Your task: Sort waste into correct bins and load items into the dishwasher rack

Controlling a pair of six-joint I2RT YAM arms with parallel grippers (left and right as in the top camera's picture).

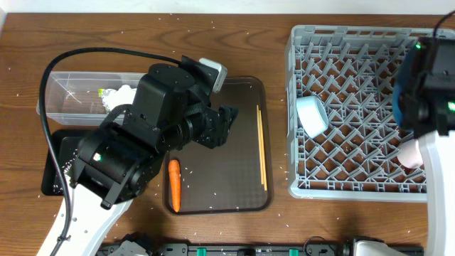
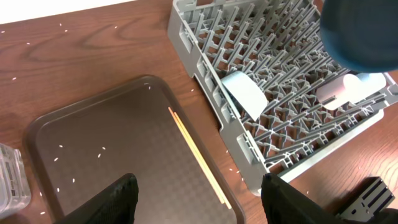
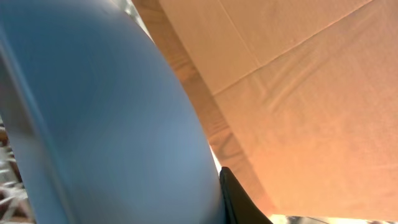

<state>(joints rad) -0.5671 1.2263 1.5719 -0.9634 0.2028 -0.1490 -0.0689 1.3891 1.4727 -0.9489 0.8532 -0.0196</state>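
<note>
Loading the dishwasher rack (image 1: 355, 188): partly done. Three cups already lie inside it, and most of its lattice floor is bare.
Brown serving tray (image 1: 234, 178): sits left of the rack with work left on it, as the carrot, the chopsticks and stray rice are on it.
Blue plate (image 3: 93, 124): not yet racked. It is held up over the rack's right side and fills the right wrist view.
Clear tub (image 1: 71, 82): at the far left, already holding the crumpled white napkin (image 1: 122, 94) and a yellowish wrapper scrap (image 1: 104, 92).
Black tray (image 1: 53, 171): just in front of the tub, largely hidden under the left arm, so I cannot tell what is in it.
Light blue cup (image 1: 311, 116): on its side at the rack's left edge.
Pinkish-white cup (image 1: 410, 153): in the rack near its front right corner.
Carrot (image 1: 174, 185): unsorted, at the serving tray's front left.
Chopsticks (image 1: 261, 149): unloaded, lying together along the tray's right side.
Rice grains (image 2: 60, 147): scattered over the tray and table, and by my judgement the slowest part left.
Right gripper (image 1: 412, 96): pinching the blue plate.
Left gripper (image 2: 198, 190): fingers partly open above the serving tray, holding and touching nothing.
</note>
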